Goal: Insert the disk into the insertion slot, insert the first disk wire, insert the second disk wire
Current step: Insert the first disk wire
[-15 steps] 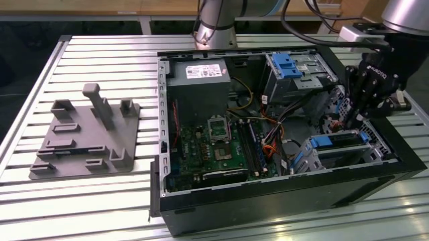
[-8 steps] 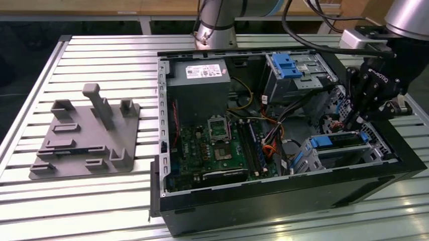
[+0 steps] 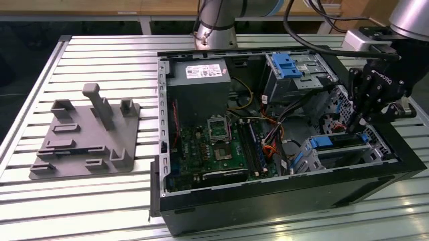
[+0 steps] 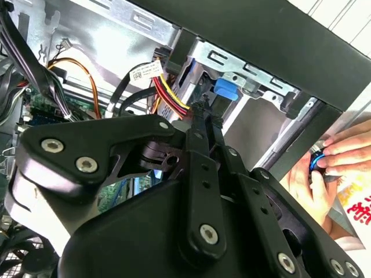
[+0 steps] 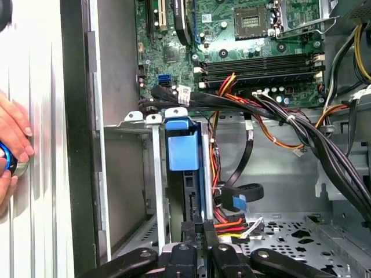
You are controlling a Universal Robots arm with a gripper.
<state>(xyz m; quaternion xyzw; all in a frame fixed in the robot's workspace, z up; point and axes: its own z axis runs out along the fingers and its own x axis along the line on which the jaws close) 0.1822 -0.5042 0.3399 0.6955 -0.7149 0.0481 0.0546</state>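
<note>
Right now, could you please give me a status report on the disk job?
Tool shut, tips by the disk. Disk sits in insertion slot. Red-yellow wires beside tool; a hand outside the case.

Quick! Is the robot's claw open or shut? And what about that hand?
Gripper: shut, fingertips together by the wires; whether it pinches one cannot be told.
Hand: fingers on a small blue round thing.

Blue-framed disk (image 5: 183, 145), black gripper (image 5: 199, 225), green motherboard (image 5: 214, 35).
</note>
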